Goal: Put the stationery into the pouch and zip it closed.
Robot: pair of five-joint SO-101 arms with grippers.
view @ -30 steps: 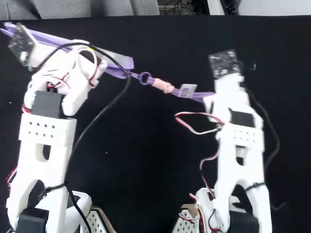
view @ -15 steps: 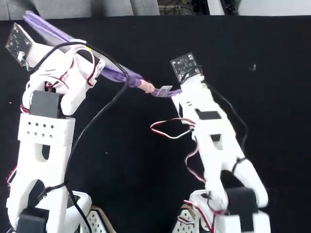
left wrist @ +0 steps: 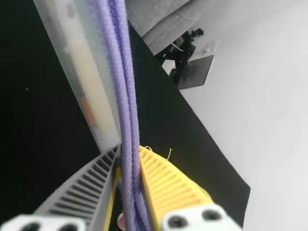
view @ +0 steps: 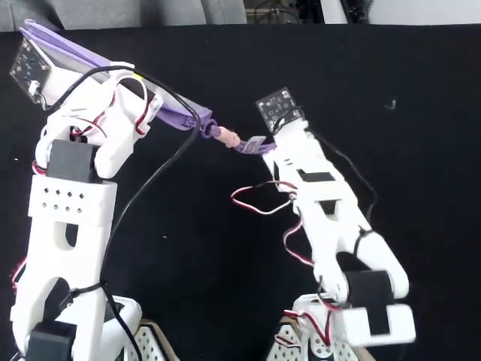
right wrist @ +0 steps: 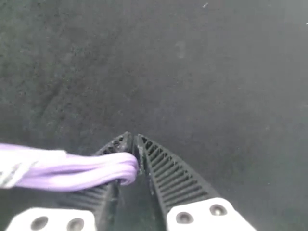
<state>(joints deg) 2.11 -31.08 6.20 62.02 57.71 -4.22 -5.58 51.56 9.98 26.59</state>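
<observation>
Done: stationery sits inside the pouch (left wrist: pixel 96 86), so I think the filling part is over.
Left to do: the zip. I cannot tell if it is shut all the way. It looks like the last bit of pulling, then letting go.
Tabletop (view: pixel 391 188): one, black, under both arms.
Arms: two, white, side by side.
Pouch: one, see-through with a purple edge. It is held up off the tabletop and sticks out past the left gripper's tips.
Left gripper (left wrist: pixel 129 168): one, pinched tight on the pouch's purple edge.
Right gripper (right wrist: pixel 132 139): one, pinched tight on the strap (right wrist: pixel 72 171).
Strap: one, purple, with a pink knot. It runs from between the right gripper's tips to the pouch end near the left gripper.
Stationery (left wrist: pixel 79 72): one long pale thing with an orange bit shows, just past the left gripper's tips. I cannot count any more inside.
</observation>
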